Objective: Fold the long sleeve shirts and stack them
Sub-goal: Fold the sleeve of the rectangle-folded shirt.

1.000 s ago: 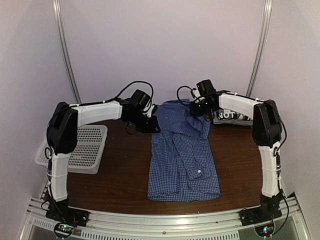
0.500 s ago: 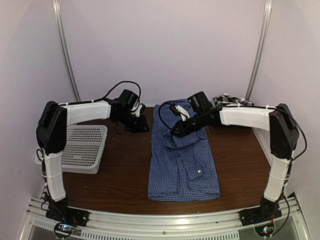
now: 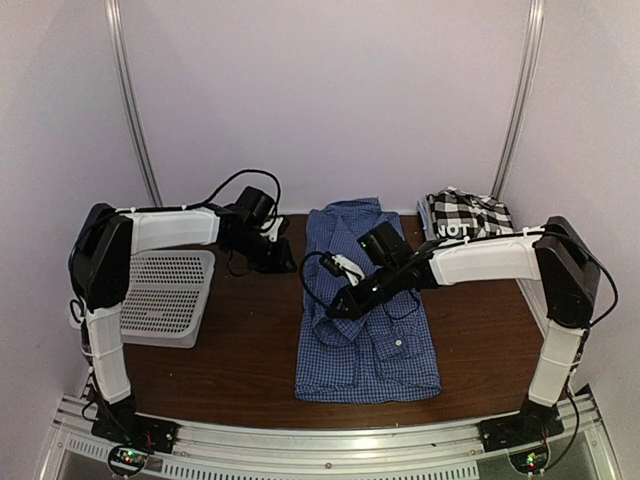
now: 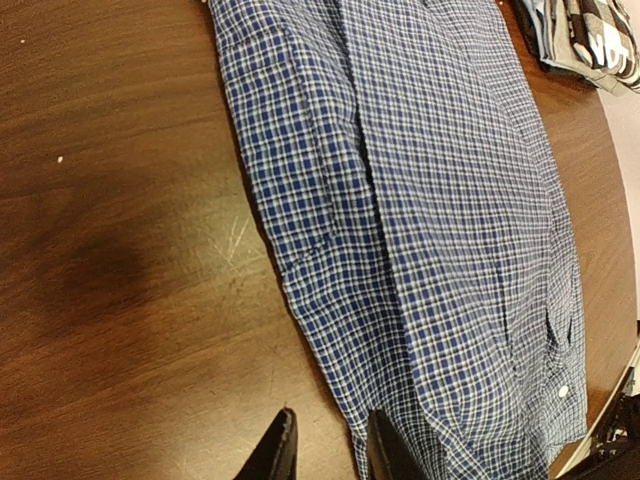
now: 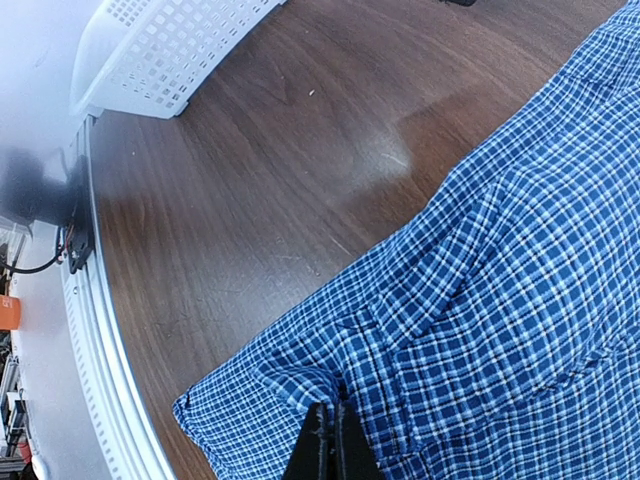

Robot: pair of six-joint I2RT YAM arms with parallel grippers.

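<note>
The blue fine-checked shirt lies lengthwise on the middle of the brown table, partly folded. It also shows in the left wrist view and the right wrist view. My right gripper is over the shirt's left side, shut on a pinched fold of blue cloth. My left gripper is open and empty, just off the shirt's far left edge, and one of its fingertips hangs over the hem. The black-and-white checked shirt lies folded at the back right.
A white mesh basket stands at the table's left edge and shows in the right wrist view. Bare wood lies between the basket and the blue shirt. The metal rail runs along the near edge.
My right gripper has moved from the shirt's far right corner forward and left across the shirt, carrying blue cloth. My left gripper drew back left, off the shirt.
</note>
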